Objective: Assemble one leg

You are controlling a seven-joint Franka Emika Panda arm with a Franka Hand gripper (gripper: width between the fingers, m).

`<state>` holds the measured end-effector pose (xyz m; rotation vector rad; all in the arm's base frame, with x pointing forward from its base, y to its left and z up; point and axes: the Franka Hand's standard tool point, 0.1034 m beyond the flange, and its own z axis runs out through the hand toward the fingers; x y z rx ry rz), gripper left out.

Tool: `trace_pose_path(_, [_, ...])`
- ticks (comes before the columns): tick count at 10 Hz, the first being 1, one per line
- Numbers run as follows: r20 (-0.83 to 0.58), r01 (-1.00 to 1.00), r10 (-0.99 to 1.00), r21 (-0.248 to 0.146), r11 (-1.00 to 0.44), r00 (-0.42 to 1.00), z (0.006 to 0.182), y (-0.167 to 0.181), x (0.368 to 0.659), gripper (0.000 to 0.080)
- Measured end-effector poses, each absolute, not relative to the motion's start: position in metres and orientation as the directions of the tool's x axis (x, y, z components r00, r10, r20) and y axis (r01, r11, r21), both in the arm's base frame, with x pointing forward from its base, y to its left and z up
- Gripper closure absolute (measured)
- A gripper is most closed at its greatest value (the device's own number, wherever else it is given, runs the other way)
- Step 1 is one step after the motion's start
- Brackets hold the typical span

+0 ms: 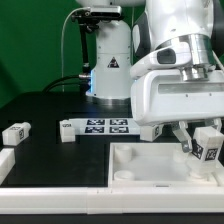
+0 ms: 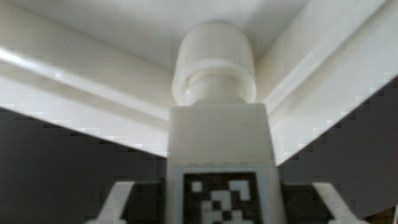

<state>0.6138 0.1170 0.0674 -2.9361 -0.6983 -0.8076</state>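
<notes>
Now: leg held at tray corner, seating it is next

Bench (image 1: 40, 105) carries the big white tray (image 1: 130, 172) at the front. The marker board (image 1: 100, 125) lies behind it, and a spare leg (image 1: 15, 132) sits well apart on the exterior view's left. Gripper (image 1: 204, 138) is clamped on the leg (image 1: 208, 148), above the tray's corner on the exterior view's right.

My read: the step is getting the peg into the corner socket.
- The socket's rim shows around the peg, so line up off it and the two tray walls.
- Centre first, then go down slowly.
- Hold the leg square to the tray, since a cocked peg will jam.
- Can't tell if the peg is touching yet.

Leg's long axis is near upright, slightly tilted, in line with the gripper. Round peg (image 2: 217, 65) points down into the corner. The tag (image 2: 222, 195) is on the block end nearest the gripper.
</notes>
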Motion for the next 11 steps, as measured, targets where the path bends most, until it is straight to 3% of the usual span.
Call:
trace_pose_path(5, [0.506, 0.419, 0.41, 0.104, -0.902, 0.759, 0.0633, 0.1157, 0.6145, 0.0509])
trace_pose_path(6, [0.506, 0.419, 0.41, 0.104, -0.902, 0.759, 0.0632, 0.1157, 0.6144, 0.0434])
trace_pose_path(7, [0.506, 0.419, 0.41, 0.104, -0.902, 0.759, 0.0632, 0.1157, 0.6144, 0.0434])
trace_pose_path(8, [0.506, 0.419, 0.41, 0.104, -0.902, 0.759, 0.0632, 0.1157, 0.6144, 0.0229])
trace_pose_path(9, [0.506, 0.419, 0.41, 0.104, -0.902, 0.759, 0.0632, 0.1157, 0.6144, 0.0173])
trace_pose_path(11, [0.506, 0.419, 0.41, 0.104, -0.902, 0.759, 0.0632, 0.1157, 0.6144, 0.0157])
